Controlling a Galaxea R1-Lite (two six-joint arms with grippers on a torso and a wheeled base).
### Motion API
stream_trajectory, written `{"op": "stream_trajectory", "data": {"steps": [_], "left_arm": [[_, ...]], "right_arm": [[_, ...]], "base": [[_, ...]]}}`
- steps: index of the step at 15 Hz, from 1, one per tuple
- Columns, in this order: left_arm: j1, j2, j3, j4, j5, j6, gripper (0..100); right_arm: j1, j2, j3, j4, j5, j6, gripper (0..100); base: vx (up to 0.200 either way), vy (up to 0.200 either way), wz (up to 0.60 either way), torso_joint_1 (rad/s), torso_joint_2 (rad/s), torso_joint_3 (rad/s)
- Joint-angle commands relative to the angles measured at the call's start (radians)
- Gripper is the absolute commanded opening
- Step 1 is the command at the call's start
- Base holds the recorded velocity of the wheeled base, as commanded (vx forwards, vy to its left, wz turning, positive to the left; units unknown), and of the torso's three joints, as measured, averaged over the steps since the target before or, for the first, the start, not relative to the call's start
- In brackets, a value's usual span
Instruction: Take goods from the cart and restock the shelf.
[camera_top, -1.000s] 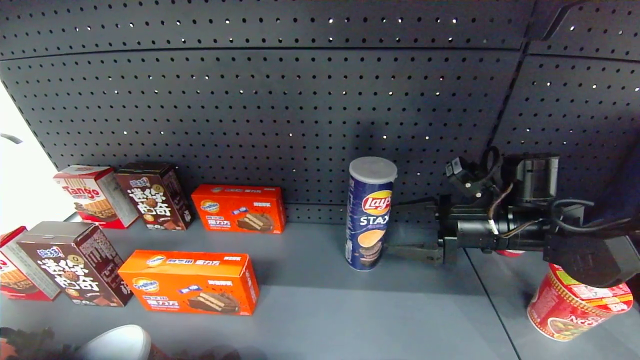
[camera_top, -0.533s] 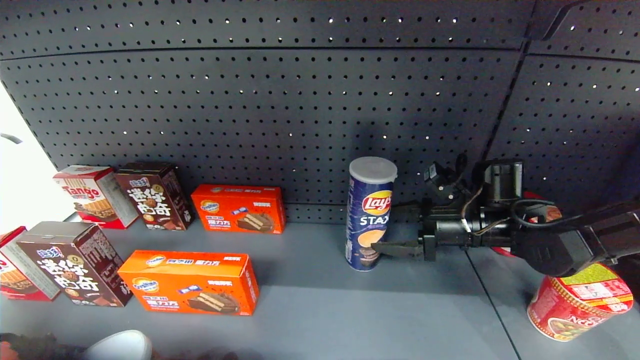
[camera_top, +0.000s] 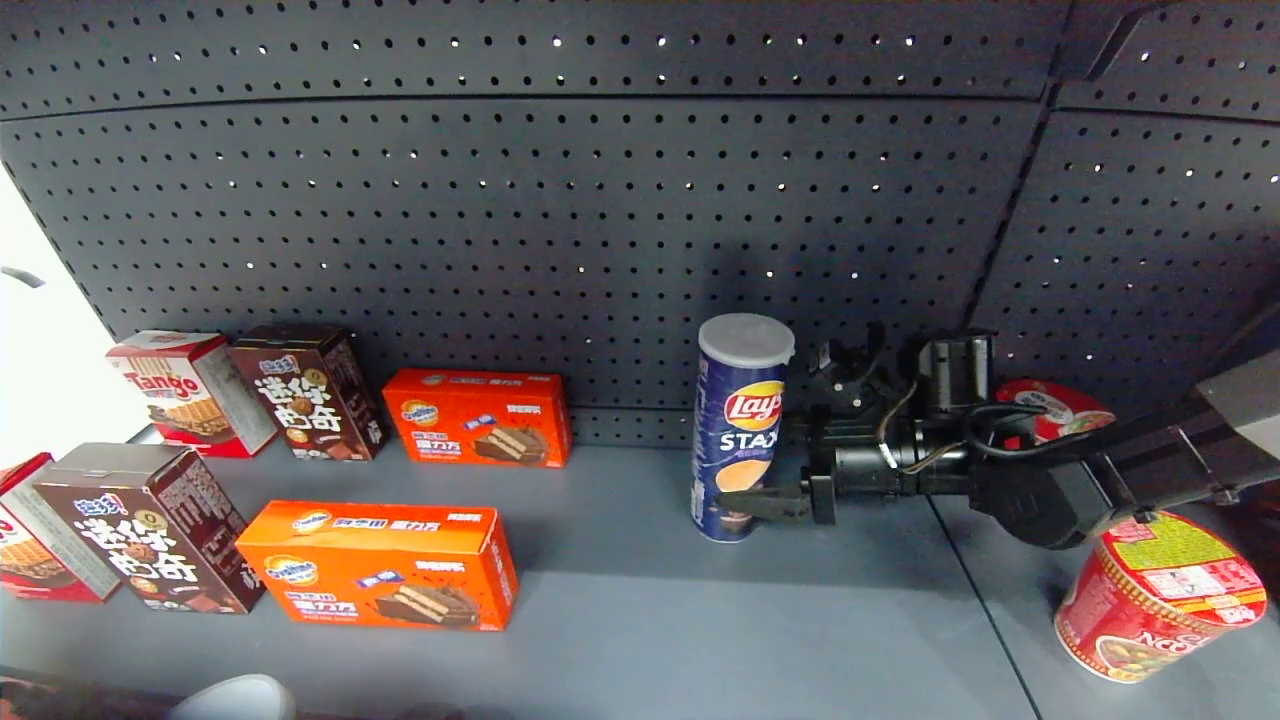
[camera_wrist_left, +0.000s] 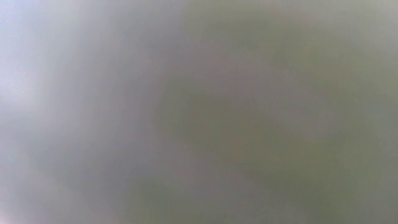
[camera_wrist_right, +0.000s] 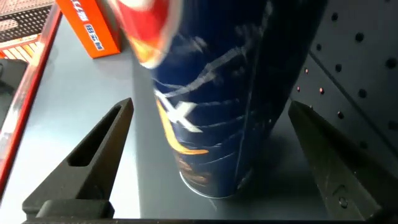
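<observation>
- The chip can (camera_top: 742, 430) is a tall round tube. It stands up straight on the shelf (camera_top: 620, 620), close to the back wall.
- The can is dark blue. It has a red and yellow badge, white letters, and pictures of chips near the bottom. Its lid is pale, see-through plastic.
- The right gripper (camera_top: 770, 466) is at 3 o'clock from the can. It lies flat and points at the can.
- Its jaws are wide open. The two black fingers (camera_wrist_right: 93, 155) sit one on each side of the can (camera_wrist_right: 230, 112). In the right wrist view there is a gap on both sides, so they are not squeezing it.
- The back wall is a dark metal pegboard (camera_top: 500, 220) full of little holes.
- At 9 o'clock from the can, a flat orange box (camera_top: 478, 417) stands by the wall. It has a cake picture on it.
- At 8 o'clock, nearer the front, lies a second orange box (camera_top: 380, 565) just like it.
- Far out at 9 o'clock stand a brown box (camera_top: 310, 392) with white letters and a red and white box (camera_top: 190, 392) with wafer sticks on it.
- In front of those is another brown box (camera_top: 150, 525).
- At 4 o'clock from the can is a red noodle cup (camera_top: 1155, 600), standing upright. It has a green and yellow paper lid.
- Past the arm at 3 o'clock, the round top of another red cup (camera_top: 1055, 405) peeks out.
</observation>
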Motion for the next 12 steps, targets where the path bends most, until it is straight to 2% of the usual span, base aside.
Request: {"op": "stream_trajectory", "data": {"steps": [1, 11, 12], "left_arm": [[0.0, -0.001, -0.002, -0.001, 0.0, -0.001, 0], [0.0, -0.001, -0.005, -0.02, 0.0, -0.001, 0], [0.0, -0.001, -0.004, -0.02, 0.0, -0.001, 0]], "right_arm": [[0.002, 0.011, -0.009, 0.0, 0.0, 0.0, 100], [0.007, 0.047, -0.075, 0.003, 0.0, 0.003, 100], [0.01, 0.047, -0.075, 0.003, -0.005, 0.003, 0]], "base": [[0.0, 0.0, 0.0, 0.0, 0.0, 0.0], [0.0, 0.0, 0.0, 0.0, 0.0, 0.0], [0.0, 0.0, 0.0, 0.0, 0.0, 0.0]]}}
